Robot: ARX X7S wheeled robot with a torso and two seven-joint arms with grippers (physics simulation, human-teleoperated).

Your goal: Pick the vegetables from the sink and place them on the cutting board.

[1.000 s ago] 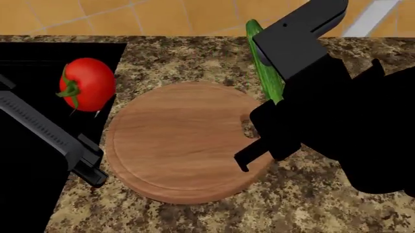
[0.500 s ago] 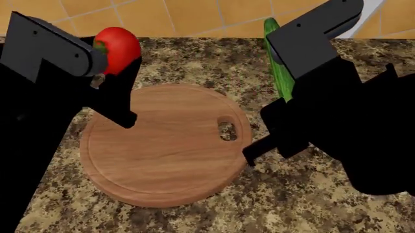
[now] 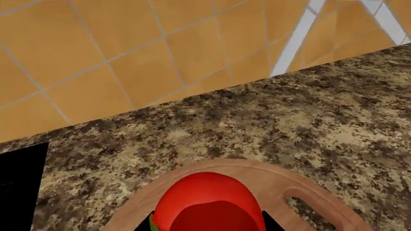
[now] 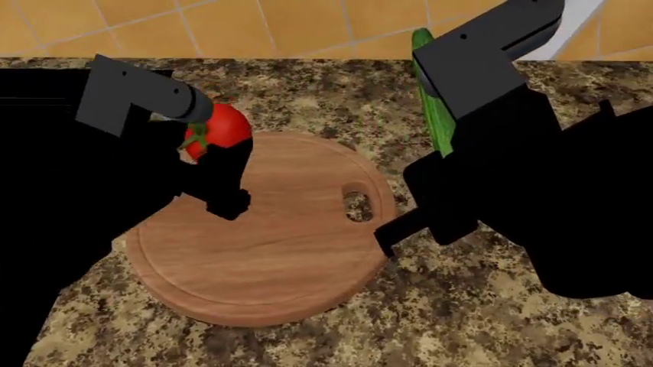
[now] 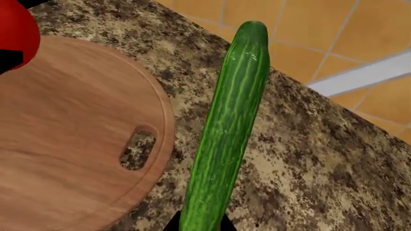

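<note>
My left gripper (image 4: 209, 145) is shut on the red tomato (image 4: 219, 128) and holds it over the far left part of the round wooden cutting board (image 4: 275, 237). The left wrist view shows the tomato (image 3: 209, 202) between the jaws above the board's rim (image 3: 257, 168). My right gripper (image 4: 441, 149) is shut on the dark-green cucumber (image 4: 433, 84), held above the counter just right of the board. In the right wrist view the cucumber (image 5: 228, 125) points away from the jaws, beside the board's handle hole (image 5: 136, 149). The sink shows only as a black corner (image 3: 19, 178).
The speckled granite counter (image 4: 459, 306) surrounds the board and ends at an orange tiled wall (image 4: 255, 27). My black arms cover the left side and the right side of the head view.
My left arm has brought the tomato down and to the right, from above the board's far left edge to just over the board. The right gripper and cucumber have barely moved.
</note>
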